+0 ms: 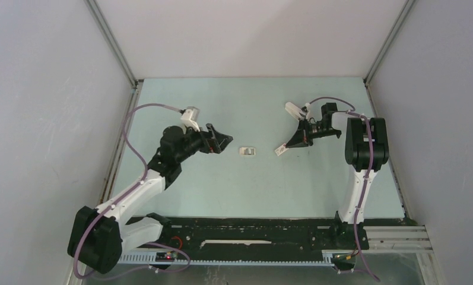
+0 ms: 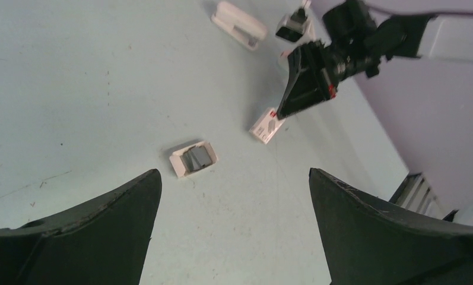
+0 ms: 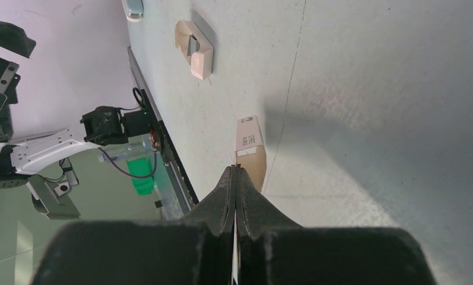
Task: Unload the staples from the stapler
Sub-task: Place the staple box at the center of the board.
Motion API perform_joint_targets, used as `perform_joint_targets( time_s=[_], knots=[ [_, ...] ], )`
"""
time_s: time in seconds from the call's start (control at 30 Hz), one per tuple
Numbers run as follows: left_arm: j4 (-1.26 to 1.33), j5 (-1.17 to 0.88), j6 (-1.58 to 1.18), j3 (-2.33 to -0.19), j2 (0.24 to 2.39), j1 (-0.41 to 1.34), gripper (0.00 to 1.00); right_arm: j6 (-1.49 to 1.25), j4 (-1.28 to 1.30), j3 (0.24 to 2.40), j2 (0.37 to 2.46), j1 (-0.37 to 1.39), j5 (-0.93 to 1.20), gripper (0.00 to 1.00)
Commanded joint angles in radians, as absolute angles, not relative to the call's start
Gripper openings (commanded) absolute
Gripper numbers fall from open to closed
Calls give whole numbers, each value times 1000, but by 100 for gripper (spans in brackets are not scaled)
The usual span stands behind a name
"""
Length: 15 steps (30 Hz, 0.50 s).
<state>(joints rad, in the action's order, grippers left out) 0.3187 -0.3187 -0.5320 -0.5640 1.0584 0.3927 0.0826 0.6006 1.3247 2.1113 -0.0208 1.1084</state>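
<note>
The staples (image 2: pixel 196 157) are a small grey bunch. They lie in a little open white tray (image 2: pixel 175 161) in the middle of the worktop (image 1: pixel 222 190). The pictures do not show if more of them sit inside the stapler.

Staples are very light, thin and stiff. A strip of them is only stuck together a little, so I think it will snap into bits if it is pinched hard or bent. The metal is smooth and slippery too. The best place to hold a strip looks like its two long sides, near the middle, with a soft squeeze.

Just beside the tray lies a small white box (image 2: pixel 268 126) with a red mark. The right fingers (image 3: pixel 236 178) are pressed tight together. Their tips sit right at the near end of that box. I cannot tell if they pinch anything.

The left fingers (image 1: pixel 221 140) are spread wide and hold nothing. They hang above the worktop on the other side of the tray and point toward it.

Farther off lies a white thing that looks like the stapler (image 2: pixel 240 24), well apart from the tray.
</note>
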Motion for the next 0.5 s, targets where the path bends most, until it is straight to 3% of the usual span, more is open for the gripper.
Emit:
perform_joint_targets(
  time_s=[0.0,0.47],
  knots=[
    [146,-320,-366,-729,1119,440,100,94,586,1326,2072,-25,1110,0],
    [33,-266,-273,-802,1174,497,100,104,602,1327,2080,-22,1053,6]
  ],
)
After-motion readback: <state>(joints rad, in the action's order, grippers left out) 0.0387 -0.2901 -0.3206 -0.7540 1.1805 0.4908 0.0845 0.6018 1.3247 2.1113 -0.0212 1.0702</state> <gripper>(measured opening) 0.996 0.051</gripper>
